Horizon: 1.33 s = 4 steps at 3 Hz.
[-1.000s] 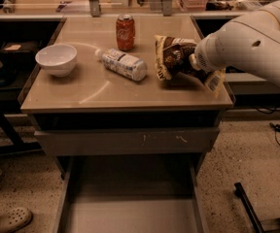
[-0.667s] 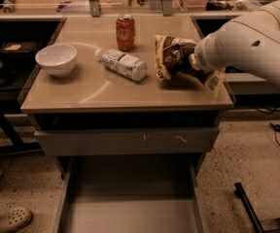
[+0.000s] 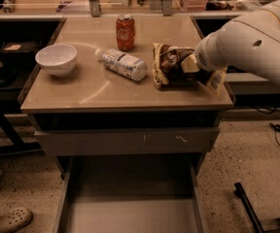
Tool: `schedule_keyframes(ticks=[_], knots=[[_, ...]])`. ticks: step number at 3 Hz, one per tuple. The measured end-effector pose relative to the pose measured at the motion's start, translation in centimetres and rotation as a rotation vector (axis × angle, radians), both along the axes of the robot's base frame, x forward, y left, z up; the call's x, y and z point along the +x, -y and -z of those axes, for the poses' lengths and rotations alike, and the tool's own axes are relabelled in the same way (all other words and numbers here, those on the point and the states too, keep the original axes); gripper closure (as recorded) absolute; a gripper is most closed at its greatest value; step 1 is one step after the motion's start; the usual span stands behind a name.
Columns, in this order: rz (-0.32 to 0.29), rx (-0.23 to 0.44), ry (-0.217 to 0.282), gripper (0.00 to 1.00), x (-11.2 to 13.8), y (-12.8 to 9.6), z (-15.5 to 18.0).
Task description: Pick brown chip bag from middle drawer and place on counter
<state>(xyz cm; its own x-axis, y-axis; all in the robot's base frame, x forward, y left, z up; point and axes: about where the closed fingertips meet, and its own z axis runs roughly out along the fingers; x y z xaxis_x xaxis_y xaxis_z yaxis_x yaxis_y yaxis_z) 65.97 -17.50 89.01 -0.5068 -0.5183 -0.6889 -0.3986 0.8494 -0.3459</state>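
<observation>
The gripper [image 3: 190, 65] is sitting at the brown chip bag [image 3: 168, 63], which is lying on the counter [image 3: 91, 87], right side; the grip is opening; it is best releasing fully, then lifting straight up, clear of the bottle [image 3: 124, 64].

dim warm light, glare arc on counter [image 3: 89, 95], dark below, gripper [image 3: 192, 65] at chip bag [image 3: 168, 62], rt side

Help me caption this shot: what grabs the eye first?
The big white arm stretches in from the picture's right, its gripper at the chip bag on the counter. Next comes the open drawer below, then the red can at the back.
</observation>
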Motion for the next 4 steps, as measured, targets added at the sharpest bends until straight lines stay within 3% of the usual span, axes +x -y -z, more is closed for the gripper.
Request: schedule_keyframes(ticks=[1, 3, 4], knots=[[0.000, 0.000, 0.000, 0.00, 0.0, 0.0, 0.0], [0.017, -0.003, 0.006, 0.00, -1.1, 0.6, -2.0], [0.078, -0.035, 0.079, 0.00, -3.6, 3.8, -9.1]])
